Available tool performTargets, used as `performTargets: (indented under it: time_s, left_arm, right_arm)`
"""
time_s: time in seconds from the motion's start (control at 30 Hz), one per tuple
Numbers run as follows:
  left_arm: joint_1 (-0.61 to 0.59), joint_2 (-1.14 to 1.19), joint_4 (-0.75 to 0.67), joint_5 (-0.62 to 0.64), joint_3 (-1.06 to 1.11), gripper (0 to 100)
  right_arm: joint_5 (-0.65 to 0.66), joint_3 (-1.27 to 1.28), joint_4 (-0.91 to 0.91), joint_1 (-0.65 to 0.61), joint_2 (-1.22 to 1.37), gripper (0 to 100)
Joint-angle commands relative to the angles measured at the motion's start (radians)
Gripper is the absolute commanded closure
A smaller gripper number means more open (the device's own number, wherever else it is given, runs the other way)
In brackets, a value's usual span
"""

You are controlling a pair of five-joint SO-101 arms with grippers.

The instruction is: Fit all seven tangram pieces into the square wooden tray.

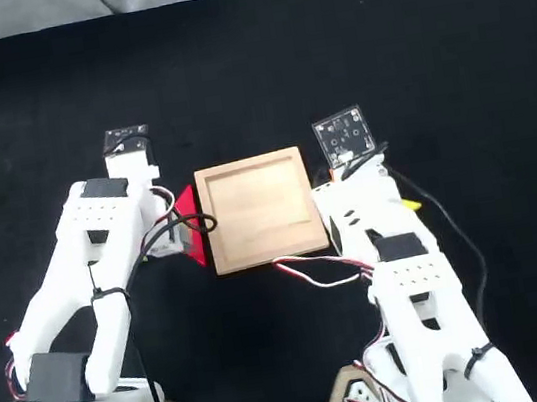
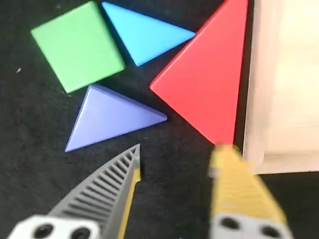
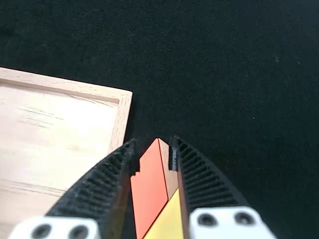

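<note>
Released, the left end effector (image 2: pixel 179 159) hangs beside the flat red triangle (image 2: pixel 209 84): light, stiff, probably slick, best pinched across opposite edges. The right end effector (image 3: pixel 152 144): grip, cannot tell.

red triangle (image 1: pixel 195 248): partly under left arm (image 1: pixel 110 225) | yellow piece (image 3: pixel 167 223): cut by edge

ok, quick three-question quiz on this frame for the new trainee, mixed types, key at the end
1. True or false: the tray already holds a piece.
2. Which piece lies nearest the tray? A green square, B red triangle, C purple triangle.
3. Fill in: the left gripper is ___.
Key: 1 false; 2 B; 3 open.
</note>
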Motion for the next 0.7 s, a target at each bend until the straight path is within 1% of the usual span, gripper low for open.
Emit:
performTargets:
  time_s: [0.0, 0.17, 0.43, 0.5, 0.57, 0.67]
  left_arm:
    - [0.002, -0.015, 0.005, 0.029, -0.058, 95]
    - [-0.002, -0.008, 0.009, 0.041, -0.085, 96]
    - [-0.010, -0.006, 0.009, 0.046, -0.084, 96]
    - [-0.004, -0.005, 0.005, 0.040, -0.084, 96]
    - [-0.001, 0.003, 0.005, 0.029, -0.082, 96]
    - [-0.002, 0.041, 0.005, -0.002, -0.087, 96]
  right_arm:
    - [0.005, -0.001, -0.023, 0.002, -0.035, 89.0]
    - [-0.003, -0.007, -0.023, 0.041, -0.036, 89.0]
    - [-0.006, -0.010, -0.018, 0.043, -0.038, 88.8]
    - [-0.048, -0.012, -0.017, 0.054, -0.038, 88.4]
    - [-0.095, -0.016, -0.017, 0.078, -0.038, 84.1]
    - [-0.135, -0.028, 0.002, 0.104, -0.038, 74.0]
